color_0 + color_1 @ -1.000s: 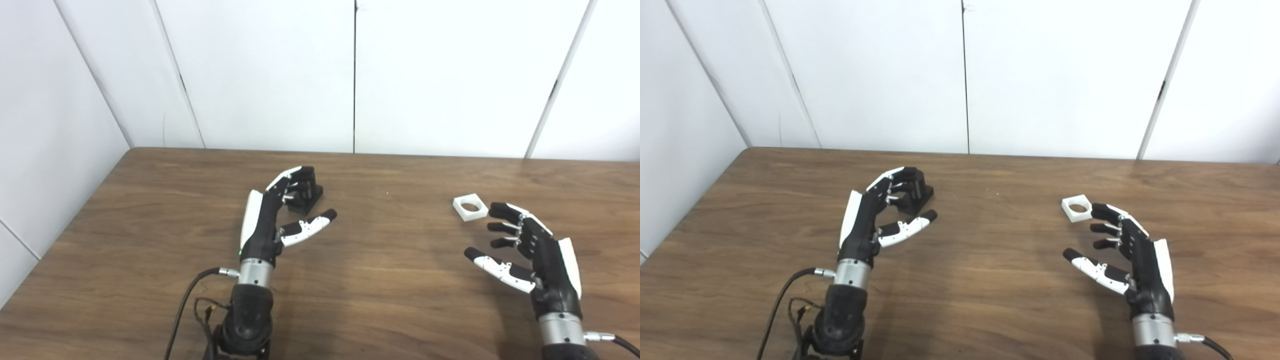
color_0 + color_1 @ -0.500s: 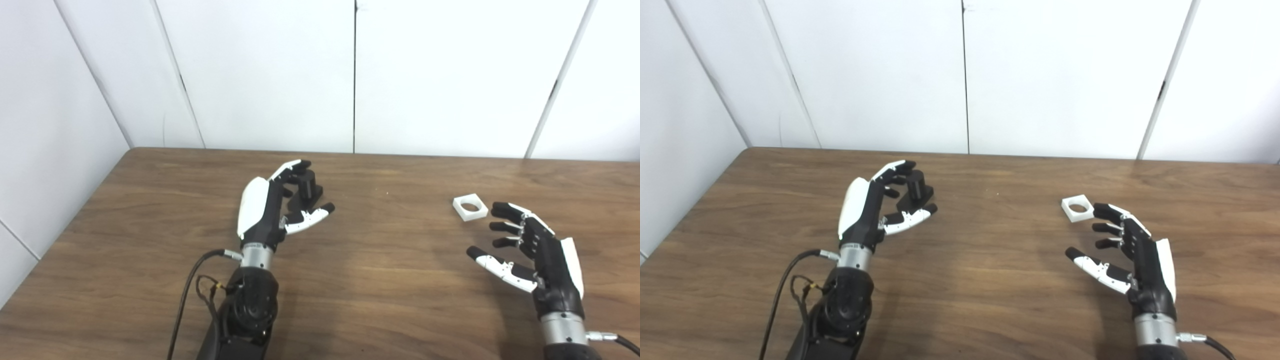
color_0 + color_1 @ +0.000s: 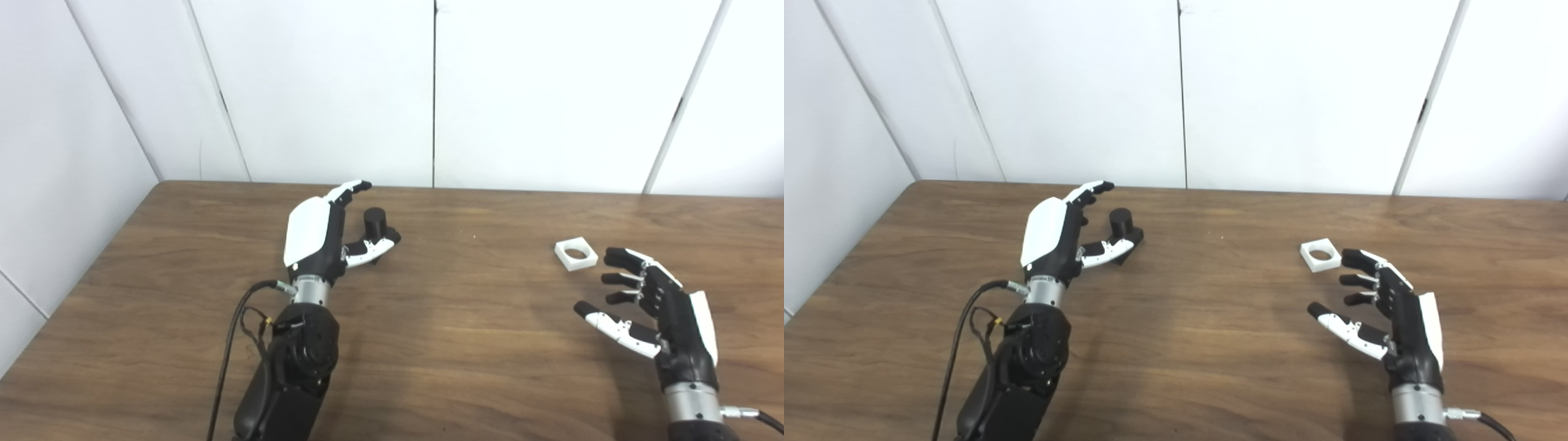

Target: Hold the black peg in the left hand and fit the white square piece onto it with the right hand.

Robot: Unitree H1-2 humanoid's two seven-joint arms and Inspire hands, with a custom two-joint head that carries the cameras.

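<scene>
Since a second ago my left hand [image 3: 318,236] has advanced toward the desk's [image 3: 429,343] far edge; its fingers, already open by the black peg [image 3: 375,222], are now slightly wider apart, thumb beside the base, gripping nothing. Peg stands upright near the far edge, left of centre. Right hand [image 3: 664,306] unchanged: open, empty, fingertips just short of the white square piece [image 3: 576,255], flat toward the right edge.

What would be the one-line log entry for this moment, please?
left hand: open beside black peg, not gripping | right hand: open, near white square piece, apart | both parts on table | fit: not done
</scene>
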